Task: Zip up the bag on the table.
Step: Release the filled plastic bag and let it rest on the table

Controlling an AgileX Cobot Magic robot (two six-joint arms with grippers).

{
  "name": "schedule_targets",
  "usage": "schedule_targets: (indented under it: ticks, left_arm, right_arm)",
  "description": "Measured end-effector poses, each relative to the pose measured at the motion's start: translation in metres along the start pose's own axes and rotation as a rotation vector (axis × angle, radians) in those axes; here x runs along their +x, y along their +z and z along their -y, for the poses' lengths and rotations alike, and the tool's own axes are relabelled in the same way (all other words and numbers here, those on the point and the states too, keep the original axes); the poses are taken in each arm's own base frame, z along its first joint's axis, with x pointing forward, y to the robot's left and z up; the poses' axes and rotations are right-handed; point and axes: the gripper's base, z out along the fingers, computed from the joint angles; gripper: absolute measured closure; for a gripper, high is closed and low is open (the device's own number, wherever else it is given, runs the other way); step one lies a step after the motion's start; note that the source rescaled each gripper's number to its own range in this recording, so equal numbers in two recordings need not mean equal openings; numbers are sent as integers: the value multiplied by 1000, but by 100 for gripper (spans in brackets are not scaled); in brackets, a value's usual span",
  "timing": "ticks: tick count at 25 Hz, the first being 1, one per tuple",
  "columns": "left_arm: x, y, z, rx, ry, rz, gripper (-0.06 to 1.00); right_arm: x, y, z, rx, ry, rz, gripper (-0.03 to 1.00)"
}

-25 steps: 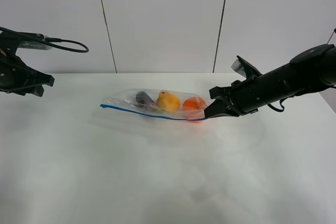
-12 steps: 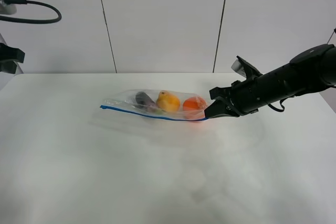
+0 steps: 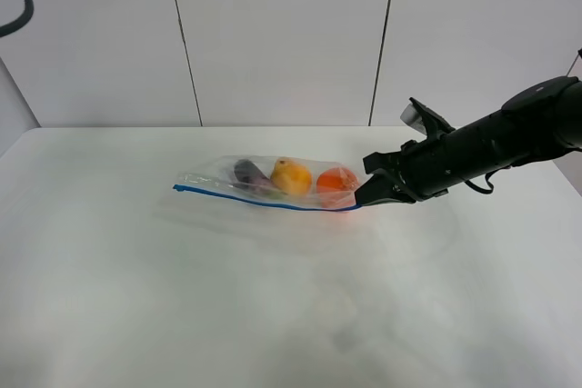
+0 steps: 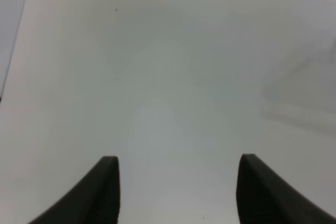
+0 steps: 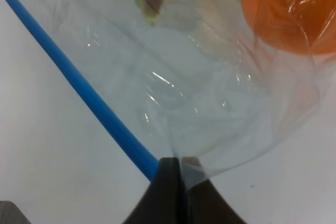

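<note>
The clear bag lies on the white table, its blue zipper strip along the near edge. Dark purple, yellow and orange produce show through it. My right gripper is shut on the bag's right corner at the end of the strip; in the right wrist view the fingers pinch the plastic beside the blue strip, with the orange fruit close by. My left gripper is open and empty over bare table; it is out of the exterior high view.
A black cable loop shows at the upper left edge. White wall panels stand behind the table. The table's rounded back left corner is in view.
The left arm has withdrawn to the left and out of the exterior high view; only its cable remains. The right gripper and the bag have not moved.
</note>
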Motion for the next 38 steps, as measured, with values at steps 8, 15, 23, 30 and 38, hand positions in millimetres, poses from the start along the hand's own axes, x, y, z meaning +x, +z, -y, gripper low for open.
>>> schedule_targets:
  ticks: [8, 15, 23, 30, 38]
  left_arm:
    - [40, -45, 0, -12, -11, 97, 24]
    - [67, -93, -3, -25, -63, 211, 11]
    - [102, -139, -4, -35, -117, 326, 8]
    - [131, -161, -4, -39, -147, 350, -5]
    - [160, -173, -2, -34, -166, 417, -5]
  right_arm:
    - [0, 0, 0, 3, -6, -4, 97]
    - [0, 0, 0, 3, -6, -4, 97]
    - [0, 0, 0, 4, -6, -4, 97]
    - [1, 0, 0, 5, -8, -6, 97]
    - [1, 0, 1, 9, -12, -6, 97]
